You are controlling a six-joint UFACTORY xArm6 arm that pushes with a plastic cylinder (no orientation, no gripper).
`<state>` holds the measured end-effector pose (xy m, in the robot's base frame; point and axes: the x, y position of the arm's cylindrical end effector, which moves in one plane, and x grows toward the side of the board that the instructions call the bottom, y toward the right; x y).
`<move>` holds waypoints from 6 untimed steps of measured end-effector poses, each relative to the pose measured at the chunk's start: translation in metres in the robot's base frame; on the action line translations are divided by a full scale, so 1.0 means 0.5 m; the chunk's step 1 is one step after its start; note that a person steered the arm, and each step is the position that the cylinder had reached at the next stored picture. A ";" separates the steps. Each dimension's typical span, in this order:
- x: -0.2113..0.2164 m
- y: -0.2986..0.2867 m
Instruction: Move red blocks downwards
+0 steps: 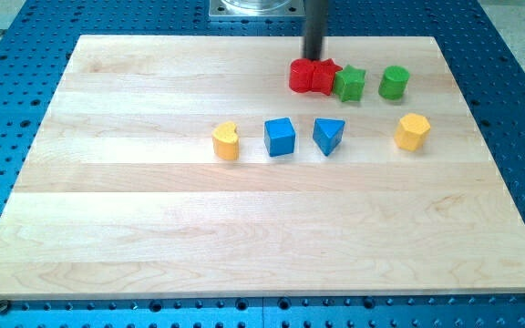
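Nearest the camera is bare wood surface (244,246), a pale board on a blue perforated bench (7,36). Mid-board, a row of three: yellow block (227,141) w/ a rounded, heart-like shape, blue cube (280,137) just at its 3 o'clock, then blue triangle block (328,136) at 3 o'clock of the cube. All three sit apart, not touching. Yellow hexagon block (412,131) sits well off toward 3 o'clock of that row.

Farther back, the two red blocks: a rounded red block (301,76) and a red star-like block (324,76), touching side by side. Green star block (350,84) touches the red star's 3 o'clock side. Green cylinder (394,83) stands near it, apart.

My tip (313,57) is at 12 o'clock of the red pair, right behind them, approx at the seam between them; can't tell if it's touching. No jaws on this rig, just the rod, so jaw state can't be told.
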<state>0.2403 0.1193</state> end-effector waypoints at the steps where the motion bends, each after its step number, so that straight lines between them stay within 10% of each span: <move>1: 0.019 0.112; 4: 0.235 -0.140; 6: 0.153 -0.193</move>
